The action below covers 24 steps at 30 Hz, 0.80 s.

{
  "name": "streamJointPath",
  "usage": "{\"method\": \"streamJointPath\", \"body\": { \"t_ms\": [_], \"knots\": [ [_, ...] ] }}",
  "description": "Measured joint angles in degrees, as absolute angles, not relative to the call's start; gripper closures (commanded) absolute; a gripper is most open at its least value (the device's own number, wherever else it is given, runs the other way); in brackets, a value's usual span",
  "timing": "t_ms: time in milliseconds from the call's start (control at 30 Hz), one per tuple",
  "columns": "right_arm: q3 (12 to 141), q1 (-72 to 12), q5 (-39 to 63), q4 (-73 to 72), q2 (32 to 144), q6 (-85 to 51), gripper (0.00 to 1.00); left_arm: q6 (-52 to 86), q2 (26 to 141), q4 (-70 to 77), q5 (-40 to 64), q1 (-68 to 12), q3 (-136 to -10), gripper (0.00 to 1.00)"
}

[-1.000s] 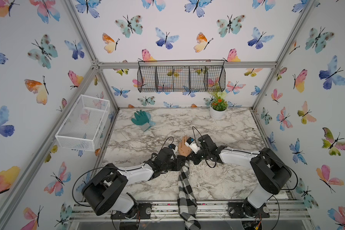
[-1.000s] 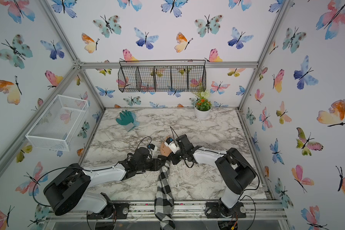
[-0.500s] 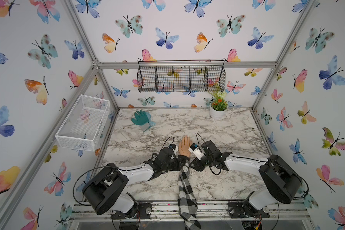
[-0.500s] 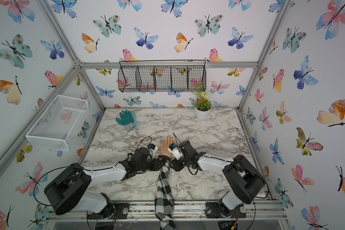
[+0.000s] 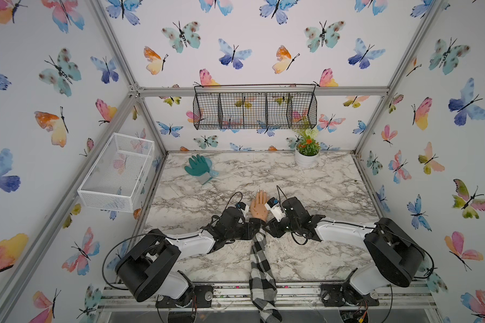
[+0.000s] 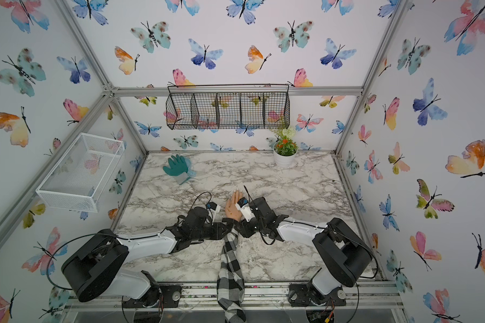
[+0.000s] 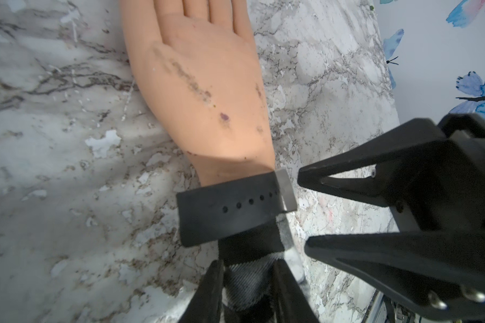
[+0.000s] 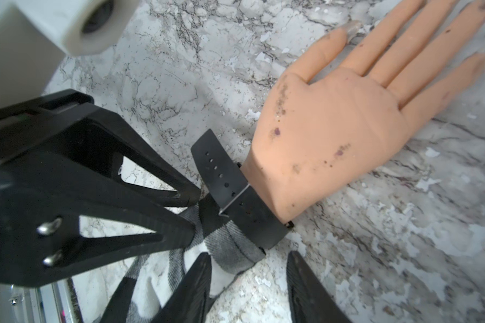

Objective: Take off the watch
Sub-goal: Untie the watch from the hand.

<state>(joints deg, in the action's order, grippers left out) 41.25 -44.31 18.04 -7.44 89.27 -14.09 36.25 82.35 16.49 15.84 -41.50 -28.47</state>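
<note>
A mannequin hand (image 5: pixel 259 205) lies palm up on the marble table, its forearm in a black-and-white checked sleeve (image 5: pixel 261 265). The watch (image 8: pixel 244 201) is round the wrist: a black strap with holes runs through a metal buckle (image 7: pixel 286 190), and its loose end (image 8: pixel 207 151) sticks out. The dial is hidden. My left gripper (image 7: pixel 248 279) is shut on the sleeve just behind the strap. My right gripper (image 8: pixel 249 279) stands open on the other side of the wrist, with bare table and the sleeve's cuff edge between its fingers.
A teal glove (image 5: pixel 199 167) lies at the back left of the table. A potted plant (image 5: pixel 307 152) stands at the back right. A white wire basket (image 5: pixel 118 170) hangs on the left wall and a black wire basket (image 5: pixel 255 107) on the back wall.
My right gripper has opened and drawn back from beside the hand toward the wrist and the table's front. The left gripper has kept its hold on the sleeve.
</note>
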Motion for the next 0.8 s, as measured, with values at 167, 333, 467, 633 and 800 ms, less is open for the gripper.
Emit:
{"method": "streamJointPath", "body": {
  "t_ms": [167, 333, 467, 633, 800],
  "knots": [
    [44.9, -44.3, 19.3, -8.3, 90.4, -19.7, 0.58, 36.2, 82.3, 16.5, 16.0, -41.3, -28.4, 0.69],
    [48.3, -44.3, 19.1, -6.6, 91.3, -26.1, 0.63, 36.2, 81.8, 16.5, 16.0, -41.2, -28.3, 0.69],
    [52.1, -44.6, 17.8, -1.5, 92.6, -29.6, 0.65, 36.2, 81.7, 16.4, 16.0, -41.2, -28.3, 0.69],
    [56.9, -45.5, 15.6, 5.3, 94.1, -32.4, 0.68, 36.2, 81.7, 16.3, 16.0, -41.2, -28.3, 0.69],
    [62.3, -48.0, 11.5, 12.0, 97.3, -33.6, 0.71, 36.2, 81.6, 16.3, 16.0, -41.2, -28.3, 0.69]
  ]
}}
